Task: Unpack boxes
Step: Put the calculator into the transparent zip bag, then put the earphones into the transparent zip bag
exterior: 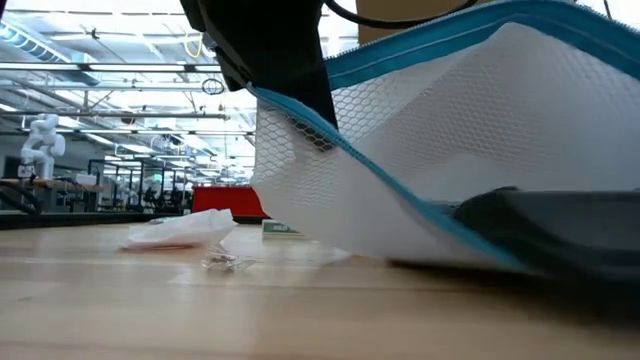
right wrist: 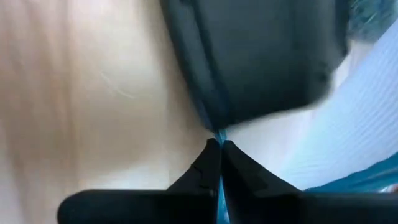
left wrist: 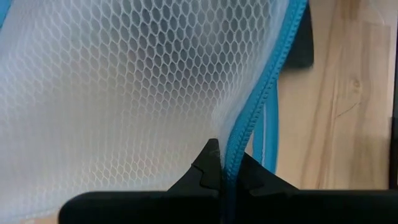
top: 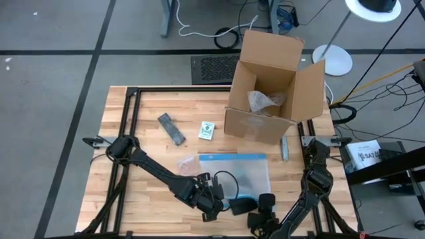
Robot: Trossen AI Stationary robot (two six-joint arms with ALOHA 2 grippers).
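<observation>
The brown cardboard box (top: 272, 86) stands open at the table's far right, crumpled clear plastic (top: 264, 101) inside it. A white mesh pouch with a blue zipper edge (top: 239, 171) lies near the front edge. A dark object (exterior: 560, 225) lies in its low part. Both grippers, left (top: 216, 202) and right (top: 262, 209), are shut on the pouch's near end. In the low view the pouch (exterior: 470, 130) slopes up from the table to a dark gripper (exterior: 322, 128). My left gripper (left wrist: 221, 158) pinches the pouch's blue zipper edge (left wrist: 239, 146) between its two fingertips, slanting down from the table's left. The mesh rises from the table to the fingers. My right gripper (right wrist: 219, 144) pinches a blue bit of the pouch's edge (right wrist: 219, 134) at its fingertips, beside the dark object (right wrist: 261, 56).
A dark grey bar (top: 171, 128), a small green and white packet (top: 207, 130) and a bit of clear plastic (top: 188, 161) lie left of the box. A thin grey stick (top: 284, 149) lies in front of it. Black rails (top: 129, 126) run along both table sides.
</observation>
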